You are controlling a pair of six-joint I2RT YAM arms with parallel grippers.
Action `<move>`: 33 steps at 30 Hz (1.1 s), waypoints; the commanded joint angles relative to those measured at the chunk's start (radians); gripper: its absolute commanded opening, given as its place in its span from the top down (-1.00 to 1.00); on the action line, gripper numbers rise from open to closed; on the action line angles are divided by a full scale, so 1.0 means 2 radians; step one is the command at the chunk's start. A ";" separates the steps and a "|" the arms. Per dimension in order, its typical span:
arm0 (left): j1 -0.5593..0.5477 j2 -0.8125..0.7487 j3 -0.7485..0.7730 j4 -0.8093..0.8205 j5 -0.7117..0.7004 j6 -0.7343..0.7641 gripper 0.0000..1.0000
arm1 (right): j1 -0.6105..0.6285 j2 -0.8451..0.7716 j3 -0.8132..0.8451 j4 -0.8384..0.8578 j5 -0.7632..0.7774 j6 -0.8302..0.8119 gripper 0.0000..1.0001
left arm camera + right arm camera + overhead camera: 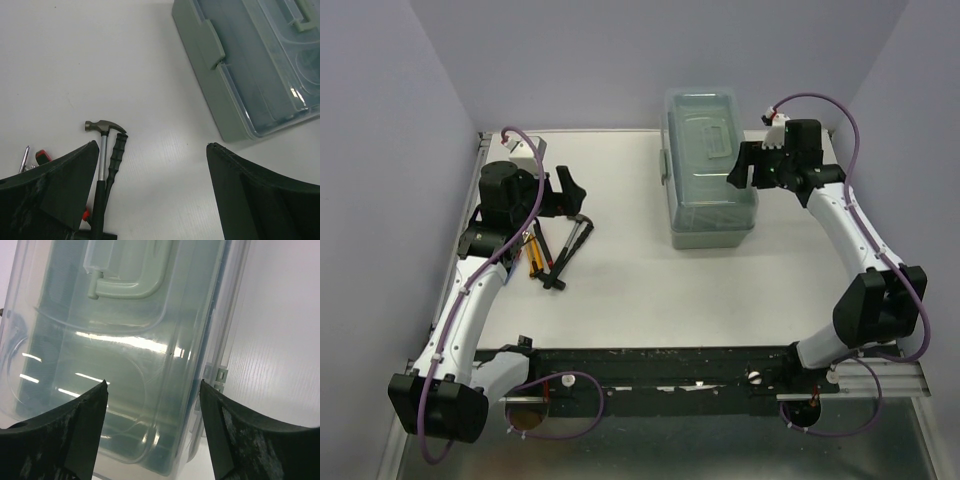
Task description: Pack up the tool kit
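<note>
Right pincer [153,382] hangs just over the tool kit [710,235], at its right-hand edge. Its fingers are spread apart with nothing caught between them. Its own camera shows mostly the translucent lid [125,355] beneath, with the pale green handle [125,287] folded flat on top. Left pincer [152,145] is released too, jaws wide, hovering above the table [650,290] well to the left of the tool kit.

The tool kit itself stands on the table with its lid down, a green clasp [212,45] showing on the side that faces the left arm. Hand tools lie loose in a cluster well to the left of the tool kit, under the left arm. Among them are a hammer [104,127] with a steel shaft, a black ribbed grip [116,155] just beside it, and something red-tipped [42,156] that I can't make out.
</note>
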 commanded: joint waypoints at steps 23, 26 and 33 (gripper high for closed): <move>-0.170 0.205 0.136 0.068 -0.003 -0.056 -0.99 | 0.106 -0.116 -0.212 -0.049 0.079 0.084 -0.40; -0.177 0.250 0.176 0.045 -0.007 -0.050 -0.98 | 0.106 -0.123 -0.222 -0.042 0.073 0.085 -0.40; -0.202 0.300 0.216 0.037 -0.005 -0.045 -0.98 | 0.107 -0.127 -0.235 -0.032 0.065 0.087 -0.39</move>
